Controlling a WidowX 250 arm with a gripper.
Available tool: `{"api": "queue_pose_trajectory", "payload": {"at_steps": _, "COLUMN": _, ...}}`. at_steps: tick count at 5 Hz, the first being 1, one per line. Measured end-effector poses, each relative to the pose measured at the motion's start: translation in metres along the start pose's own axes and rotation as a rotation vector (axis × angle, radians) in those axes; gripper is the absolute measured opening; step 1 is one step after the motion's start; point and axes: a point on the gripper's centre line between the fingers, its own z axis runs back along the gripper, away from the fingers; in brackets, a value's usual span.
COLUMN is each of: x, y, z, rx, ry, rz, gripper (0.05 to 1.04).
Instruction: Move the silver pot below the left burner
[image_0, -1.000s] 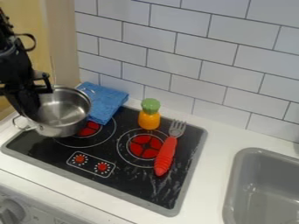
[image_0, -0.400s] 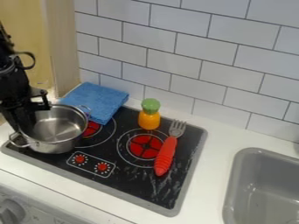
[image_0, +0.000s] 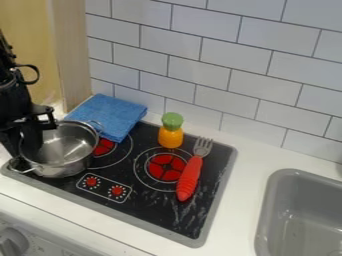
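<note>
- Silver pot (image_0: 65, 155), two-handled, upright: placed on the black cooktop (image_0: 157, 212) at its left corner, beside the control panel (image_0: 103, 188), lower left of the left burner (image_0: 105, 147) and partly screening it; the position presumably served the requested move.
- Claw (image_0: 23, 152), black: at the pot's left rim, fingers parted, one inside the wall and one outside; a straddle suited to steering the vessel by its edge, now apparently loosened for release.
- Blue towel (image_0: 108, 115), folded: behind the pot, overlapping the cooktop's back edge; likely no part of the job.
- Orange shaker with green top (image_0: 171, 134), upright, and red-handled fork (image_0: 190, 176), lying by the right burner (image_0: 165, 167): both well clear of the pot, so probably left alone.
- Outstanding, by judgement: lifting the claw straight up, lest the inner finger drag the rim.
</note>
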Motion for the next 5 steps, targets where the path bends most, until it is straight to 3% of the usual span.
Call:
{"api": "queue_pose_trajectory", "payload": {"at_steps": 1, "x": 0.001, "y": 0.0, "z": 0.0, "rx": 0.0, "ry": -0.002, "rz": 0.001, "gripper": 0.834}}
{"api": "queue_pose_trajectory", "payload": {"at_steps": 2, "x": 0.0, "y": -0.001, "z": 0.0, "rx": -0.004, "ry": 0.001, "rz": -0.001, "gripper": 1.023}}
{"api": "queue_pose_trajectory", "payload": {"at_steps": 5, "x": 0.002, "y": -0.01, "z": 0.046, "rx": -0.004, "ry": -0.128, "rz": -0.073, "gripper": 0.998}}
